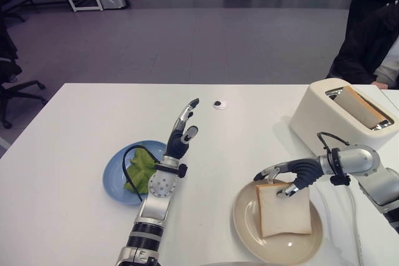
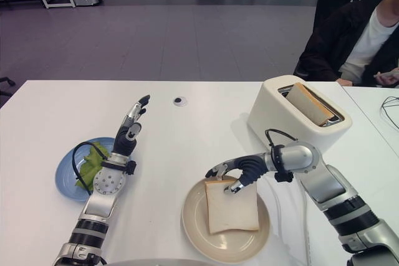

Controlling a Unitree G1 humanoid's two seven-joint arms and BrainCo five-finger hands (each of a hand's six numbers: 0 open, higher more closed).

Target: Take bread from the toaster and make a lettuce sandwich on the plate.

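White table (image 1: 75,129). Toaster (image 1: 324,116) at far right, bread slice (image 1: 365,107) standing in its slot. Beige plate (image 1: 246,228) at near right, second slice (image 1: 283,213) flat on it. Blue plate (image 1: 112,182) at left, carrying lettuce (image 1: 142,169). My right hand (image 1: 293,175): fingers nearly open, at second slice's far edge. My left hand (image 1: 181,135): raised beside blue plate, fingers apart, holding nothing.

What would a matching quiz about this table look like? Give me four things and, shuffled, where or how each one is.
Things:
1. lettuce
2. flat bread slice
3. upright bread slice
4. left hand

Places or states:
A. in the toaster
B. open, raised above the table beside the blue plate
C. on the blue plate
D. on the beige plate

Pairs: 1-C, 2-D, 3-A, 4-B.
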